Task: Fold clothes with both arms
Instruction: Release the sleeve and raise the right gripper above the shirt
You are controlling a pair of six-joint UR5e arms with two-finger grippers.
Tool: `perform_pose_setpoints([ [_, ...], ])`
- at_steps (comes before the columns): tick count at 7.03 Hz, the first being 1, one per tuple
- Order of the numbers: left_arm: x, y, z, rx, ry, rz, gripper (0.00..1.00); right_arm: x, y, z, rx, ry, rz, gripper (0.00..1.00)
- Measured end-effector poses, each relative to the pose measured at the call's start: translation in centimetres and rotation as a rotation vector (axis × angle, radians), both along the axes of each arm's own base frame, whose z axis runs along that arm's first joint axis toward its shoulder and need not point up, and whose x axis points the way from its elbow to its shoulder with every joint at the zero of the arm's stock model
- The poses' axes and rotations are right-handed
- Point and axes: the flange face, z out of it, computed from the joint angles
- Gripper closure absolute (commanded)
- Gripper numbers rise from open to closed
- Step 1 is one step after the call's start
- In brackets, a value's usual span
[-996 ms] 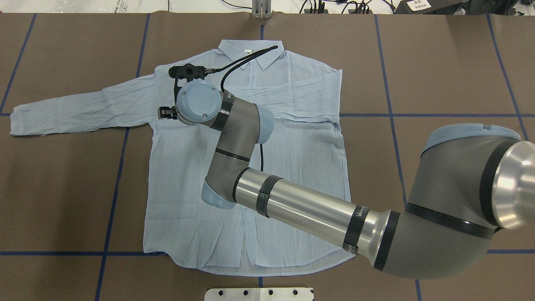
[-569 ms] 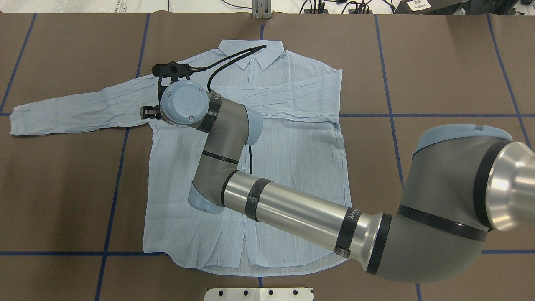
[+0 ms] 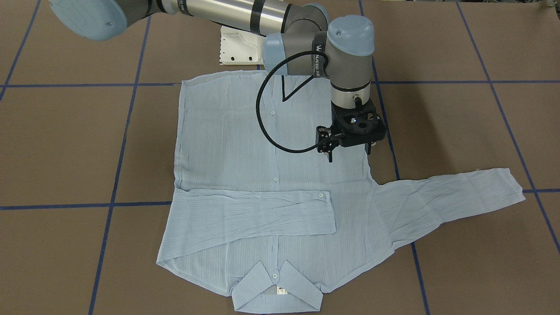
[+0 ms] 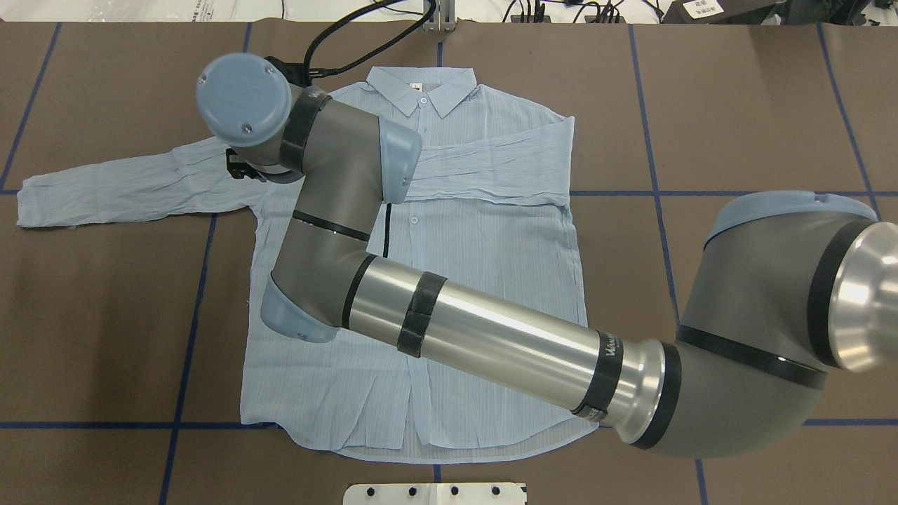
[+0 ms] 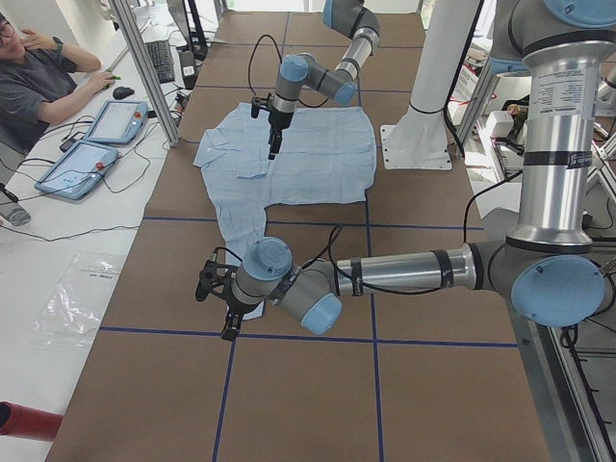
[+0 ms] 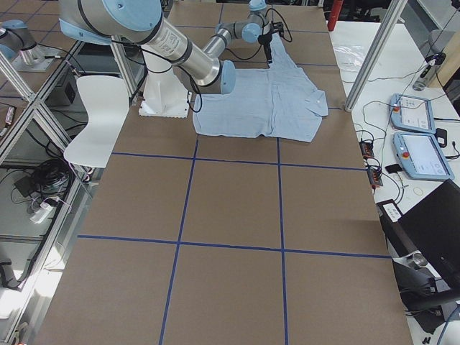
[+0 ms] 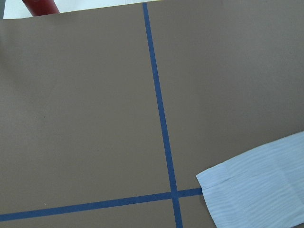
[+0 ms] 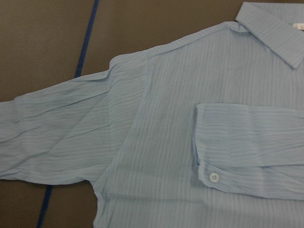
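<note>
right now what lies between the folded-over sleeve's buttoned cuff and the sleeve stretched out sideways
Only the bare front panel of the pale-blue striped shirt; the right wrist-mounted view shows it between buttoned cuff and outstretched sleeve.

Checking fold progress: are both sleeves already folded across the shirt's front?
No: one sleeve lies folded across the shirt front; the other sleeve stretches out flat on the table.

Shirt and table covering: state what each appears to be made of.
Shirt: thin woven cloth, possibly cotton or a blend; matte, finely striped, crinkled all over. Table covering: seemingly brown paper or card, matte and flat, gridded with blue tape lines.
</note>
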Motion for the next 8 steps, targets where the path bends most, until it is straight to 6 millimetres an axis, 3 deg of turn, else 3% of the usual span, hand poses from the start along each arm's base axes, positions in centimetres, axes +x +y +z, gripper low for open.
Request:
perform_pose_setpoints([
  [2, 5.6, 1.8, 1.0, -0.044, 0.028, -0.109, 0.04, 6.7, -2.1, 1.0, -0.058, 0.134, -0.050, 0.00],
  [3, 8.6, 2.8, 1.6, -0.070, 0.043, -0.160, 0.06, 10.8, -2.8, 3.2, -0.053, 0.187, -0.091, 0.00],
  [5, 13.6, 4.2, 2.5, -0.121, 0.048, -0.230, 0.15, 18.7, -2.4, 10.4, -0.028, 0.195, -0.157, 0.00],
  [6, 15.2, 4.7, 3.3, -0.134, 0.041, -0.243, 0.22, 20.9, -1.9, 12.6, -0.014, 0.191, -0.170, 0.00],
  [8, 17.0, 4.7, 4.6, -0.140, 0.028, -0.243, 0.35, 22.2, -1.5, 14.5, 0.006, 0.178, -0.177, 0.00],
])
